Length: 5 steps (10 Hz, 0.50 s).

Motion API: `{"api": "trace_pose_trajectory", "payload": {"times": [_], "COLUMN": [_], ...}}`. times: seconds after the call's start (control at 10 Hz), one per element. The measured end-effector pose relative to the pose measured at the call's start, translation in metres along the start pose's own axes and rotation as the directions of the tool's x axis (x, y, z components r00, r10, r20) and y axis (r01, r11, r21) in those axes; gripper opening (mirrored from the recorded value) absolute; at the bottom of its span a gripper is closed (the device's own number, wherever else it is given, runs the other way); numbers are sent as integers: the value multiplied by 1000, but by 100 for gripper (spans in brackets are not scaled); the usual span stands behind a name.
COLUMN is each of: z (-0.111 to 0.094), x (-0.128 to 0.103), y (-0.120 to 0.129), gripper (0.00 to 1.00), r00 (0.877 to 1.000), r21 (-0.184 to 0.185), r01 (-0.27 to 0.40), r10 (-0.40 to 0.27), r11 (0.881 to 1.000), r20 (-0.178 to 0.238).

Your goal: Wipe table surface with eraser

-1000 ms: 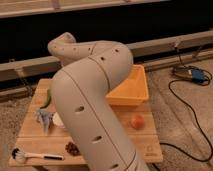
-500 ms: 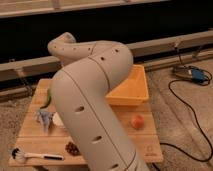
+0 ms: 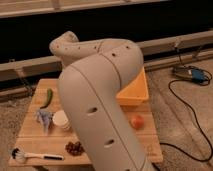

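Below arm (image 3: pixel 100 100), table surface (image 3: pixel 35 140); jaws hidden, perhaps behind arm, state untellable.

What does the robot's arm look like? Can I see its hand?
The arm is a fat, smooth, creamy-white tube, made of rounded pieces joined at bends. Small dark holes and slots dot its shell. No cables or writing show on it. Its hand can't be seen in this picture; it is somewhere out of sight.

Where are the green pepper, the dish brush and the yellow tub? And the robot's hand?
green pepper (image 3: pixel 47 97), camera view, middle of its body.
dish brush (image 3: pixel 44 157), camera view, on its handle.
yellow tub (image 3: pixel 137 93), camera view, its right side.
gripper: not visible in camera view.
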Motion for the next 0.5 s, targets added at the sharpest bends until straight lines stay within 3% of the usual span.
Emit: {"api": "trace_pose_trajectory", "payload": {"times": [0.2,0.5], "z": [-9,-2], "x": [7,6], "y": [-3,2], "gripper": [80,80], "r00": [989,946], "r21": [-38,-82], "r01": [143,317], "r10": [-141,-309], "r11": [989,945], "r20": [46,96]}}
